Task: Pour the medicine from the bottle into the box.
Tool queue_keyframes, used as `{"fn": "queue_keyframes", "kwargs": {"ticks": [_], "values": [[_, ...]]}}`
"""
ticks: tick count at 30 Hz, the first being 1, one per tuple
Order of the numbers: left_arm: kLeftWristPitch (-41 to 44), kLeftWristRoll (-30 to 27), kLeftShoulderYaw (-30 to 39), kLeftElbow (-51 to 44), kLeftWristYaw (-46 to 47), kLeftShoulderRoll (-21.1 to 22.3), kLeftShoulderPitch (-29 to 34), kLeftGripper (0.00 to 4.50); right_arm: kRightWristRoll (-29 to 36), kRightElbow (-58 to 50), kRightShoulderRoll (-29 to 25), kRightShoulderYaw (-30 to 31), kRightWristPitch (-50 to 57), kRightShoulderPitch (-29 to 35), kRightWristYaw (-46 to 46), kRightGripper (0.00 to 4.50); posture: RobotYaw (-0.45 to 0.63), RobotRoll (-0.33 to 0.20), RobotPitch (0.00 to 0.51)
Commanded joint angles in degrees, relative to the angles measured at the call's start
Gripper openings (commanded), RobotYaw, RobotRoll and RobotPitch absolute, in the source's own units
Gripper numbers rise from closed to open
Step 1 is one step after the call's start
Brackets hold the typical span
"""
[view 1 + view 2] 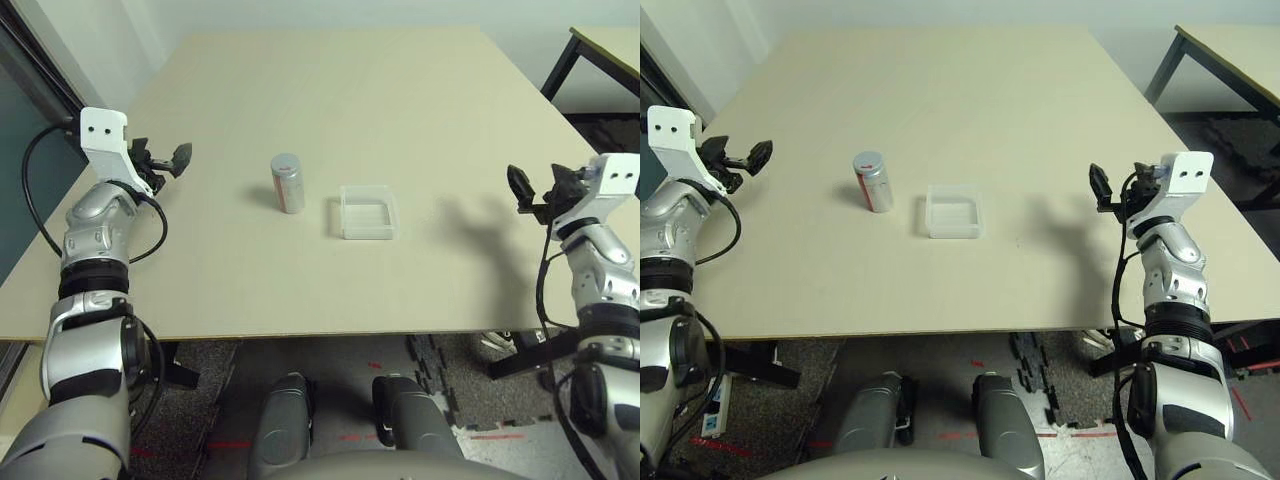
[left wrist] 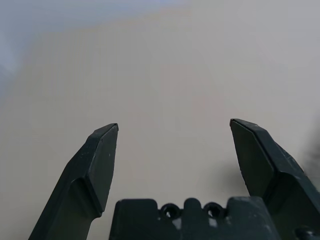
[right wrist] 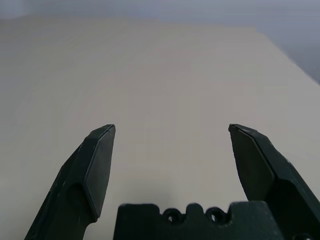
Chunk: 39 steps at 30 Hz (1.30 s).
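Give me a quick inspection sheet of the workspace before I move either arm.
Surface: beige table, bare apart from the job's things.
Job's things: bottle upright, grey top on; clear box just to its right, apart from it, looks empty.
Clutter: nothing seen.
Grippers: left gripper open, held over the table's left edge; right gripper open, at the right edge; both hold nothing.
Cables: black cable loops beside the left forearm.
Surroundings: second table at far right; foam mats on the floor.
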Motion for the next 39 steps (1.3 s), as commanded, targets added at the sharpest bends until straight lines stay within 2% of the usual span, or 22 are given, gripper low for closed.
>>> {"fn": "queue_keyframes", "kwargs": {"ticks": [1,8,15,21,32,39], "values": [[5.4,-2.8,-1.1,-6.6,-3.0,0.2,2.3,4.48,1.0,-6.7,-1.1,2.8,6.2,2.4,3.2,4.50,0.10,0.000,0.116],[9.8,-4.7,-5.4,-12.9,-8.6,-1.3,5.2,4.48,3.5,-21.8,-4.3,10.5,20.7,6.2,11.0,4.50,0.09,0.000,0.102],[8.3,-2.7,-9.8,-11.9,-10.5,-3.9,5.6,4.48,3.4,-24.6,-4.7,13.1,25.7,4.1,12.7,4.50,0.08,0.000,0.094],[3.0,0.3,-11.7,-4.0,-10.5,-6.2,3.1,4.48,2.8,-23.9,-3.8,13.6,24.9,2.5,12.6,4.50,0.06,0.000,0.094],[-10.1,5.6,-12.4,18.1,-7.5,-12.9,-7.4,4.48,1.7,-24.4,-1.8,13.3,23.6,3.3,11.3,4.50,0.01,0.000,0.074],[-16.6,7.8,-12.1,29.6,-6.4,-15.5,-12.2,4.48,1.4,-24.2,-1.6,12.8,22.6,3.6,10.7,4.50,-0.03,0.000,0.059]]}}
